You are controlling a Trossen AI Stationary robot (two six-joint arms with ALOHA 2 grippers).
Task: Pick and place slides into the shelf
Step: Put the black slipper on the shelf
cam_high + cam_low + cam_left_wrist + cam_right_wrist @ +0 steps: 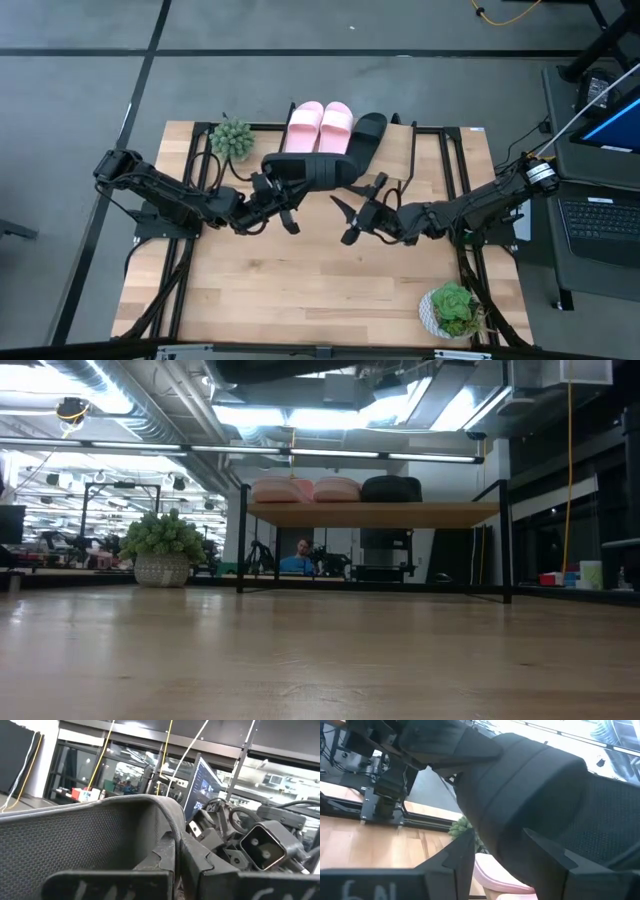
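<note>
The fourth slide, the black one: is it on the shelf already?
Not yet. The left pincer holds the black strapped slide sandal in the air, before the low wooden-topped shelf.

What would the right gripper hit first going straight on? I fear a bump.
Most likely the black slide held by the left gripper; it looms just ahead of the right gripper, though depth is unclear.

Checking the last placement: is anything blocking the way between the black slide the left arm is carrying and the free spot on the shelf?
Nothing visible does. The black slide is held by the left gripper beside the shelf, whose open end lies past the two pink slides and the other black slide. The right gripper waits nearby.
</note>
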